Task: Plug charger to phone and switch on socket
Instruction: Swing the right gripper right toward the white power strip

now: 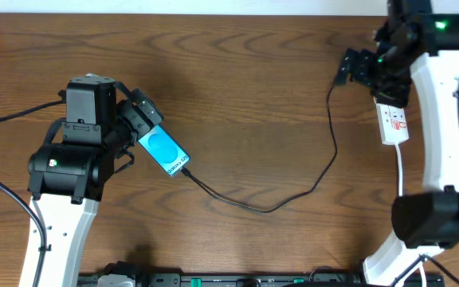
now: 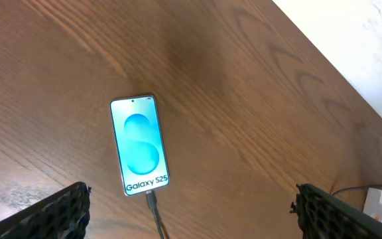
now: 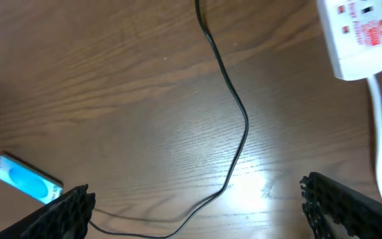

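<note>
The phone lies flat on the wooden table, its cyan screen up. In the left wrist view the phone has the charger's small plug tip seated in its bottom edge. The black charger cable loops right and climbs toward the right arm. The white socket lies at the far right, partly under that arm. My left gripper hovers over the phone's upper-left end, open and empty. Left of the socket, my right gripper is open with nothing in it, above the cable.
The socket's white cord runs down from the socket toward the table's front. A pale wall edge bounds the table at the back. The arm bases stand at the front left and front right.
</note>
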